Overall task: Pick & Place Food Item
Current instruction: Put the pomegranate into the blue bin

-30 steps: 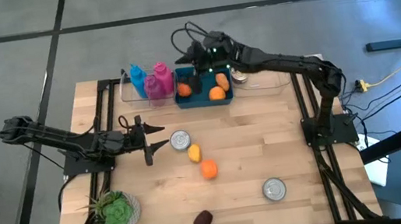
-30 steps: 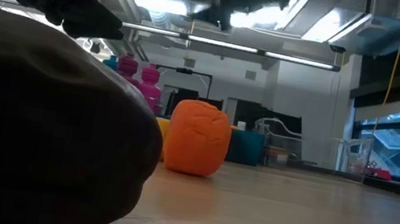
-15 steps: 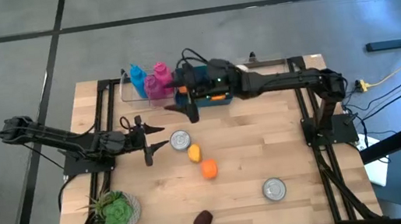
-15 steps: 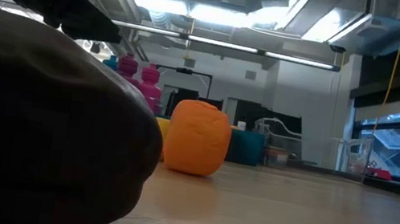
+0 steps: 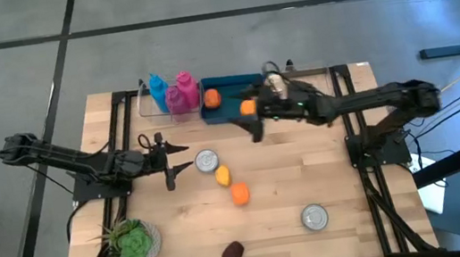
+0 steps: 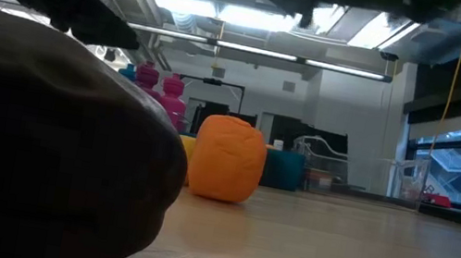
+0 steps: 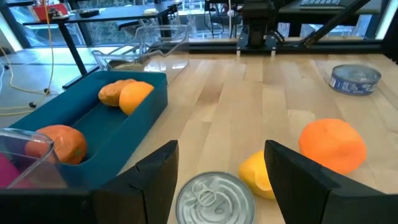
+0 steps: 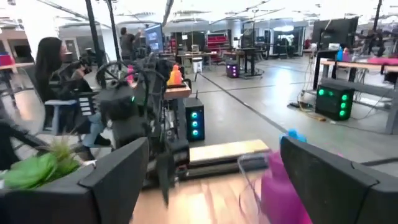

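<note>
A: So, which step is this?
B: The right gripper [image 5: 255, 131], wide open and empty, hangs just beside the bin [image 5: 226, 86]. The left gripper [image 5: 168, 162] waits, half open, empty.
A: Next?
B: Probably reach the orange [image 5: 239, 195] at mid-table.

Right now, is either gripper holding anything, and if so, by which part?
Nothing is held. The left gripper stands open beside the silver can, not touching it. The right gripper is open and empty near the blue bin.
</note>
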